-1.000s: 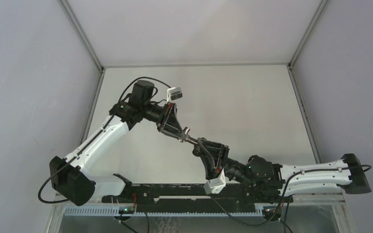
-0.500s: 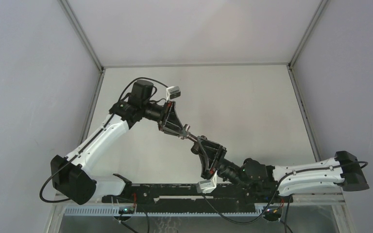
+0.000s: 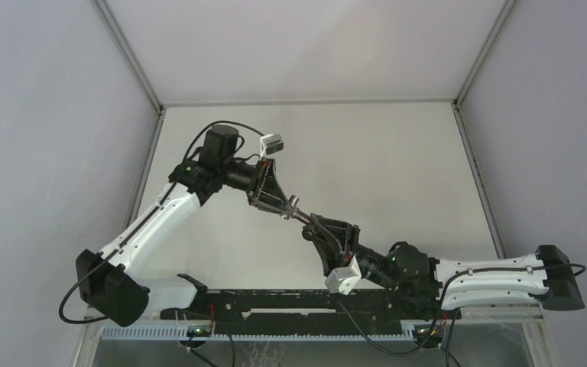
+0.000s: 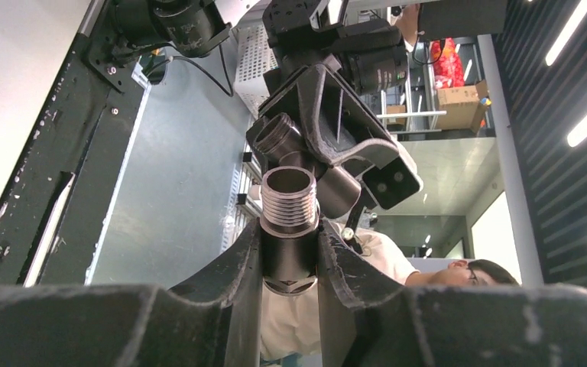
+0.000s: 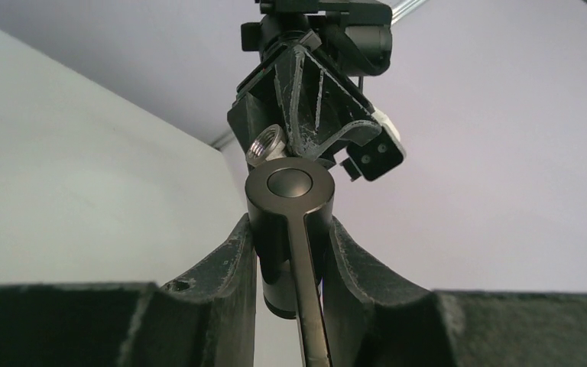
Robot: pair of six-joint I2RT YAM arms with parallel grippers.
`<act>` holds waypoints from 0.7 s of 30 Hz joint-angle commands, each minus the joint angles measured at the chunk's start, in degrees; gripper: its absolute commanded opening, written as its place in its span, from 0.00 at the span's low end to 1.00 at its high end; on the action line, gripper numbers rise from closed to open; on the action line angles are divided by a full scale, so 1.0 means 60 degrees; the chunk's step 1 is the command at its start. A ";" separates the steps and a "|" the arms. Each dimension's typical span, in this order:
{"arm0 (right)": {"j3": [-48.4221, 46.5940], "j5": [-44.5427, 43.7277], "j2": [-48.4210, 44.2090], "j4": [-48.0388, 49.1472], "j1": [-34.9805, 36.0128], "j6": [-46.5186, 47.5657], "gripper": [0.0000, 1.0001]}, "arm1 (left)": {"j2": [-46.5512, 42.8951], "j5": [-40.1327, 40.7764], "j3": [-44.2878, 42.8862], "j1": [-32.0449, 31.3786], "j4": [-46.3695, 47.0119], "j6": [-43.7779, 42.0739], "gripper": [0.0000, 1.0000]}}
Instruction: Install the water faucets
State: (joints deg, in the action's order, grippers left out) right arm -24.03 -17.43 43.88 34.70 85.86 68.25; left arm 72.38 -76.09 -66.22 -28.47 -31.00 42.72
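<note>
**A:** Top view first. What do we log?

**B:** Both arms reach over the table [image 3: 397, 168] and meet near the middle. The left gripper [image 3: 285, 207] points down-right, its fingers pressed in on the silvery fitting [image 3: 294, 204], which pokes out past the tips. The right gripper [image 3: 315, 228] comes in from the lower right and pinches the tap piece [image 3: 306, 219]. We put both parts up in the grippers, nose to nose, not lying on the table.

**A:** Are they touching?

**B:** We cannot tell here, they are too small.

**A:** Left wrist?

**B:** The silvery fitting [image 4: 289, 218] stands upright between the left fingers [image 4: 233, 267], clamped on its dark lower body with the threaded end up and open. Just beyond it we see the right gripper facing us, holding the tap piece [image 4: 279, 138] with a threaded port showing up-left of the fitting. The parts are close — we cannot see whether they touch. A person [image 4: 470, 271] shows in the background at lower right.

**A:** Right wrist?

**B:** The right fingers [image 5: 233, 252] squeeze the tap piece [image 5: 289, 202] from both sides. Its round cap faces us and the thin lever [image 5: 309, 306] runs down between them. Right behind it, up-left of the cap, the silvery fitting [image 5: 266, 145] sits in the left gripper — threaded end visible, just beside the cap.
</note>
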 commanded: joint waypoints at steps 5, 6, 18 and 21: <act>0.0072 0.1899 0.0085 0.1321 -0.0842 -0.2992 0.00 | -0.0858 0.0110 0.0350 -0.0104 0.2763 0.1621 0.00; 0.0086 0.1994 0.0077 0.1420 -0.0951 -0.3239 0.00 | -0.0888 0.0114 0.0387 -0.0117 0.2798 0.1625 0.00; -0.0565 0.3613 -0.0054 0.0572 -0.2432 -0.7296 0.00 | -0.1120 0.0343 0.0546 -0.0192 0.3182 0.1629 0.00; -0.0698 0.4226 -0.0033 0.0497 -0.2887 -0.8664 0.00 | -0.1214 0.0511 0.0656 -0.0217 0.3311 0.1582 0.00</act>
State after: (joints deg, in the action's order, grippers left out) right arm -24.60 1.10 42.83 39.53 71.16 31.81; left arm 67.33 -73.84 -63.66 -28.36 -15.59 51.48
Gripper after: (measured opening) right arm 0.358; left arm 0.304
